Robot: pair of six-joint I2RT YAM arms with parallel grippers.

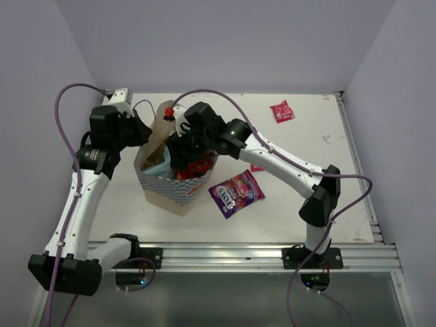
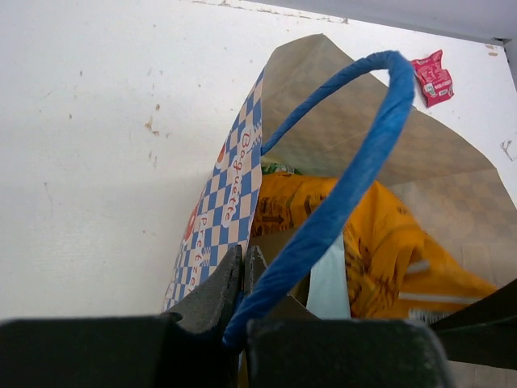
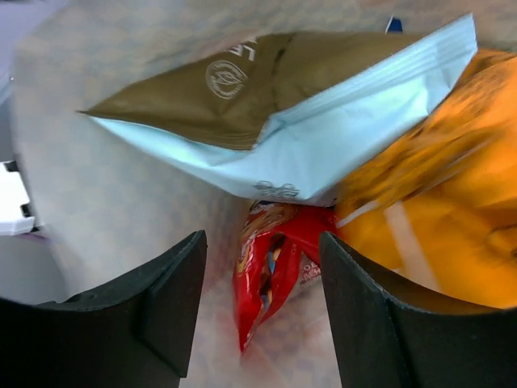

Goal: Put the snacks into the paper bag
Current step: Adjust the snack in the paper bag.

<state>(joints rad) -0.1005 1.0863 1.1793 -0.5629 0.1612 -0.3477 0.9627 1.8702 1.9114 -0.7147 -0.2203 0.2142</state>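
The paper bag (image 1: 170, 191) stands open at the table's middle left. My left gripper (image 1: 148, 136) is shut on its left rim by the blue cord handle (image 2: 355, 162), with the checkered side (image 2: 234, 186) beside my left gripper (image 2: 243, 259). My right gripper (image 1: 182, 155) reaches into the bag's mouth, open and empty (image 3: 260, 237). Below its jaws lies the red cookie bag (image 3: 271, 275), with the light-blue bag (image 3: 339, 137) above and the orange chip bag (image 3: 436, 186) to the right. The purple pack (image 1: 236, 193) lies on the table right of the bag. A small pink pack (image 1: 281, 111) lies at the back right.
Another small pink packet (image 1: 257, 167) peeks out under the right arm's forearm. A metal rail (image 1: 354, 157) runs along the table's right edge and another along the near edge (image 1: 225, 255). White walls close in the back and sides.
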